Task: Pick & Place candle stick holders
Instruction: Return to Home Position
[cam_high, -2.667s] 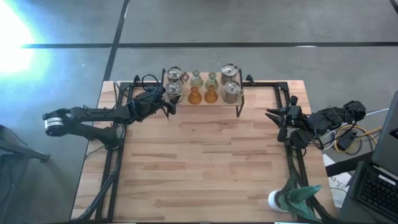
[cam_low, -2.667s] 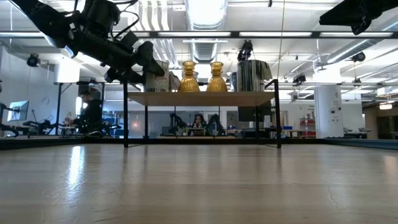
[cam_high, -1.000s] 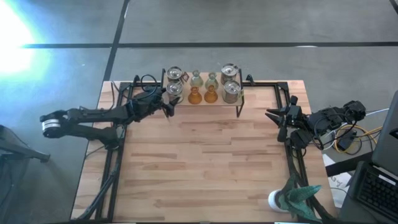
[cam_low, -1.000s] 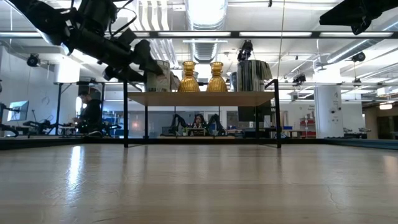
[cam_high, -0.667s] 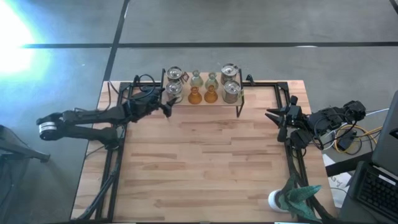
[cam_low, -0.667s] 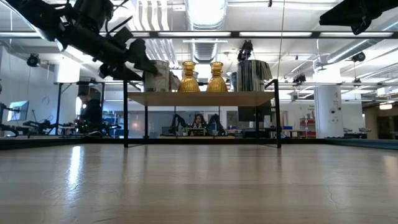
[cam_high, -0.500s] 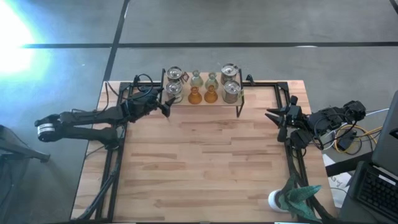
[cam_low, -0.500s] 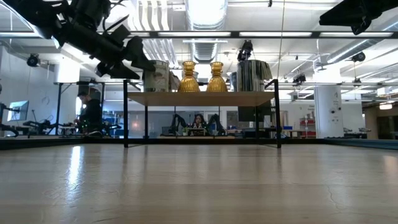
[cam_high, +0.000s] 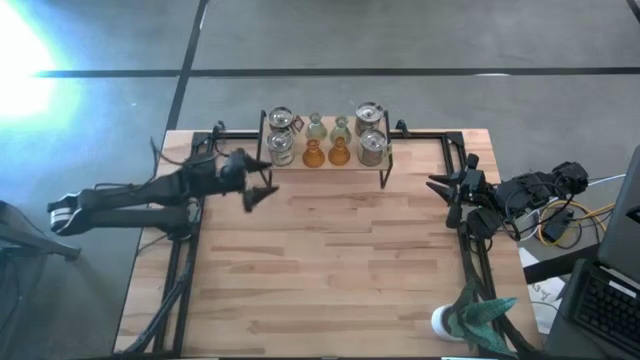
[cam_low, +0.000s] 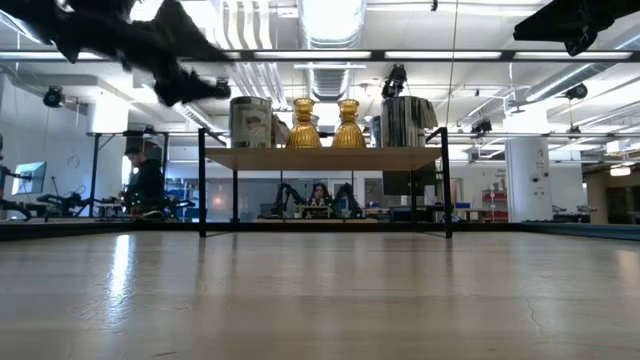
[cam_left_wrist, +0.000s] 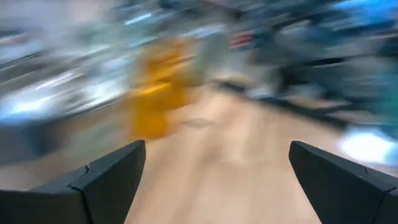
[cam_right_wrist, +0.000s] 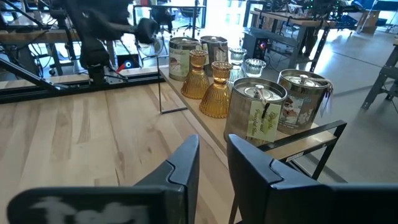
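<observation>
While all four candle stick holders (cam_high: 326, 140) on raised shelf (cam_high: 325, 164) at bench (cam_high: 330, 260) far edge: left tool (cam_high: 262, 189) spread wide, empty, just off shelf's left end. Right tool (cam_high: 440, 184) part open, parked bench right edge. Advise level approach, straddle one holder, avoid neighbours.

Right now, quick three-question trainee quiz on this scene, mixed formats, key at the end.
1. True or false: the left gripper has its jaws open and holds nothing.
2. Where do the two small amber-orange glass holders stand? A) on the raised wooden shelf B) on the tabletop C) in the right gripper
3. Fill in: the right gripper's jaws are ____.

Key: 1 true; 2 A; 3 part open.
</observation>
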